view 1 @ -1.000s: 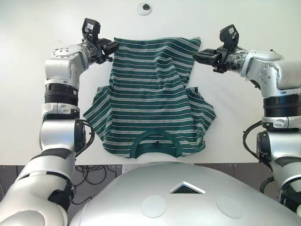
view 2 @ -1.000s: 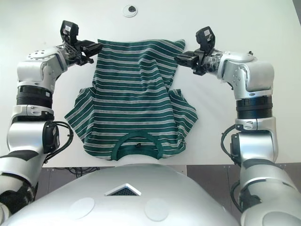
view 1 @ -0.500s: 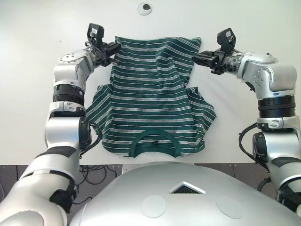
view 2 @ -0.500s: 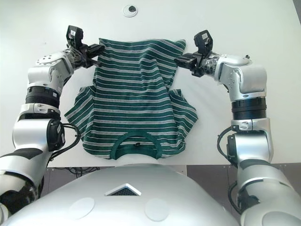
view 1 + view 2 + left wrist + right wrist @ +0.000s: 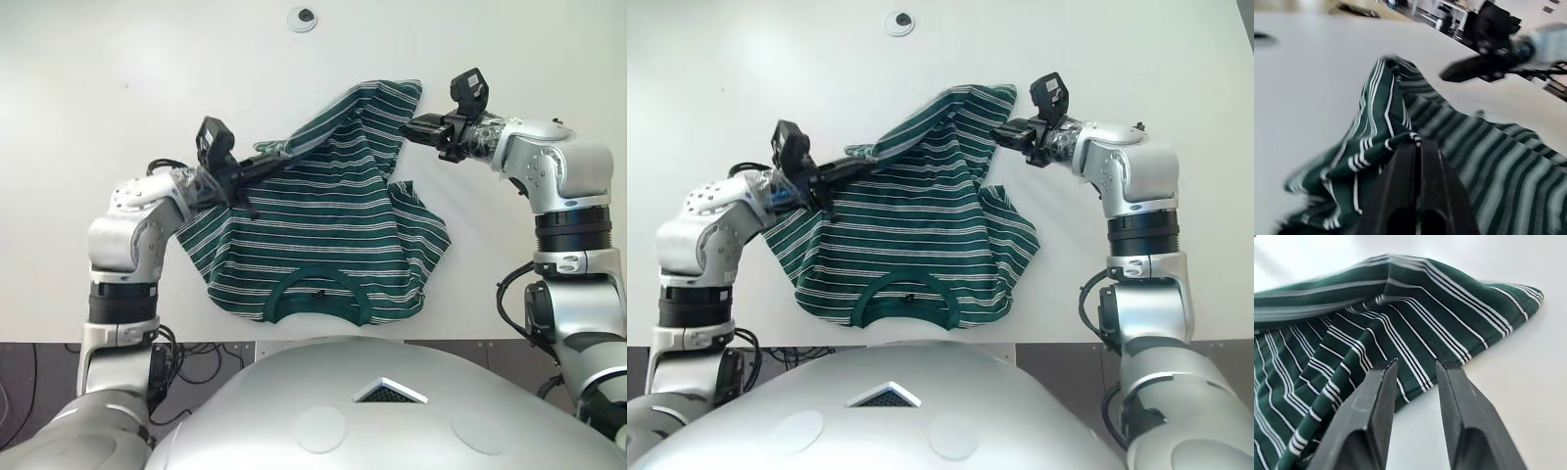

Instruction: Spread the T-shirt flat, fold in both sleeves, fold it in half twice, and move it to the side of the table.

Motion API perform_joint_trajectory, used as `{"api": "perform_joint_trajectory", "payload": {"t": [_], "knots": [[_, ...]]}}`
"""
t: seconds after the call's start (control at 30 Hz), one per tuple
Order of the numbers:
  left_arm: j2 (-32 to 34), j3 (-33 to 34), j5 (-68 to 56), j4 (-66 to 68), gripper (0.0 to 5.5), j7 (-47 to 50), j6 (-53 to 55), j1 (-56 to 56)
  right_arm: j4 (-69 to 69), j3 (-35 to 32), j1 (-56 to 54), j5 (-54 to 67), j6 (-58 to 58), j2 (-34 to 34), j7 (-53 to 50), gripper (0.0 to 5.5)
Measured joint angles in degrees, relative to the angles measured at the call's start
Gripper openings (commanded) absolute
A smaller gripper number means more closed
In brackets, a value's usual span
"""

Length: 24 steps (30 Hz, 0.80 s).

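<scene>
Left tool (image 5: 278,158): squeezed shut on the far left corner of the T-shirt (image 5: 323,230). Has pulled that corner in from the far left toward the middle, and up off the surface (image 5: 88,69). A moment ago, held it out at the far left, with the hem stretched straight between both tools. Now a slanted far edge, with a lumpy ridge of cloth running from the left tool up to the far right corner.

Right tool (image 5: 409,124): just beside that far right corner, about where it was before. Fingers (image 5: 1371,401) apart, with the hem lying in front of them and not pinched.

Probably a small step back for the spreading, since the far end is less flat than before. Looks like a tug to shake out or reset the cloth, but hard to be sure. No sleeve folded in yet, and no fold in half.

Dark green cloth with thin white stripes. Lies in the middle of the surface, collar (image 5: 318,294) nearest the robot and hem farthest away. Near half fairly flat. Left sleeve (image 5: 201,235) close by the left arm, right sleeve (image 5: 429,227) wavy and sticking out. Soft and floppy, so likely to crumple again once let go.
</scene>
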Motion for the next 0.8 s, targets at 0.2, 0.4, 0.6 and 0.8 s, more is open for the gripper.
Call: {"api": "perform_joint_trajectory", "payload": {"t": [0.2, 0.4, 0.6, 0.8], "knots": [[0.53, -4.49, 5.52, 4.21, 0.33, 6.92, 4.69, -0.14, -0.07, 0.72, 0.02, -0.65, -0.06, -0.02, 0.02, 1.39], [1.25, -5.88, 6.31, 3.11, 1.05, 6.11, 3.45, -0.28, -0.31, 1.23, 0.05, -1.41, -0.12, -0.01, 0.0, 1.39], [5.62, 3.15, 1.58, -3.21, 1.05, 3.96, 2.79, 1.46, -0.54, 1.46, 0.07, -1.69, -0.15, 0.14, 0.05, 1.39], [6.96, 5.32, 1.72, -1.84, 1.05, 7.21, 2.96, -2.95, -0.59, 1.5, 0.2, -1.69, -0.16, 0.26, -0.01, 1.39]]}}
